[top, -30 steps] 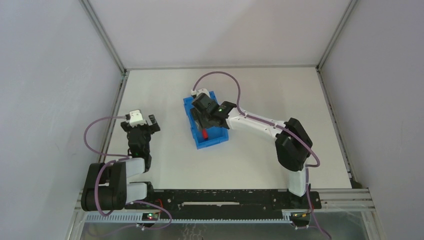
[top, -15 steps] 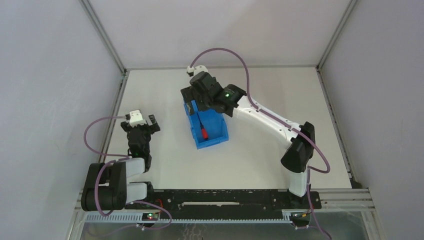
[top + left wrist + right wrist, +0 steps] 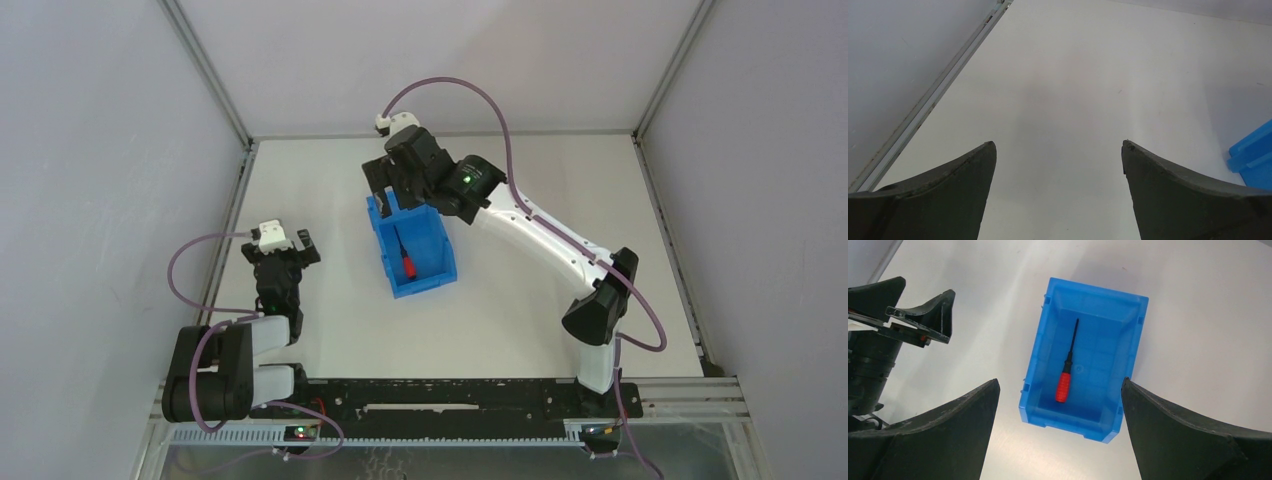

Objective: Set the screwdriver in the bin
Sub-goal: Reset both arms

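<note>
The bin [image 3: 425,286] sits on the bench [image 3: 330,330] a little left of its middle and nearer the far edge than the near one. The screwdriver [image 3: 407,262] lies inside on the bin's floor, along its length, with the handle toward the near edge. The right pincer [image 3: 388,190] hangs over the bin's far end, while the left pincer [image 3: 283,250] is well apart from the bin, close to the bench's left edge.

Bin [image 3: 1038,365] top open (tall walls)
</note>
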Controlling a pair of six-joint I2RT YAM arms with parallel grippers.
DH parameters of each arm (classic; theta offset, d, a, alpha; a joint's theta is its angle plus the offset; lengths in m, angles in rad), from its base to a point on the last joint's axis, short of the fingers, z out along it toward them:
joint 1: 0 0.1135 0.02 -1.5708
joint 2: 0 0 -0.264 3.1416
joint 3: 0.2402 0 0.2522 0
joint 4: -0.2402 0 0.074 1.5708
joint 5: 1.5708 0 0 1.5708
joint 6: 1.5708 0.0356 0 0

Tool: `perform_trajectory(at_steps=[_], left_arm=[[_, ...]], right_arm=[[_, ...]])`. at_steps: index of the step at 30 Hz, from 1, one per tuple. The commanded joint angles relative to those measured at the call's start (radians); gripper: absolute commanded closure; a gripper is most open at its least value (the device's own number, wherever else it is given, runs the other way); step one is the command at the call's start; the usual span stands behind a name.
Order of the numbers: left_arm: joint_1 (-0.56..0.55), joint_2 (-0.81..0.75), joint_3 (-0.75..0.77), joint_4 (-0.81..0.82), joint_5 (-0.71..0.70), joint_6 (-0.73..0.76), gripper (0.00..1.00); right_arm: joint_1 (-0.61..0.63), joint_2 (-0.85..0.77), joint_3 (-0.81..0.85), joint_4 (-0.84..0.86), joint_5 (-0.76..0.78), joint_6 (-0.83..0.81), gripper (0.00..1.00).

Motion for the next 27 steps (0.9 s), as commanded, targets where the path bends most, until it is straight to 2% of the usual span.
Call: perform_trajectory(at_steps=[1, 11, 19, 27], left_arm=[[0.005, -0.002, 0.039, 0.035, -0.013, 0.020, 0.00], [0.005, -0.002, 0.039, 0.034, -0.013, 0.020, 0.00], [0.005, -0.002, 0.039, 0.034, -0.012, 0.020, 0.00], [0.005, -0.002, 0.040, 0.035, -0.013, 0.020, 0.00]], right_arm=[[-0.027, -0.048, 0.018, -0.022, 0.014, -0.033, 0.00], [-0.235, -0.184, -0.148, 0.012, -0.025, -0.064, 0.00], [-0.530, -0.376, -0.363, 0.091, -0.176, -0.083, 0.00], [-0.762, -0.446, -0.429, 0.106, -0.244, -0.121, 0.00]])
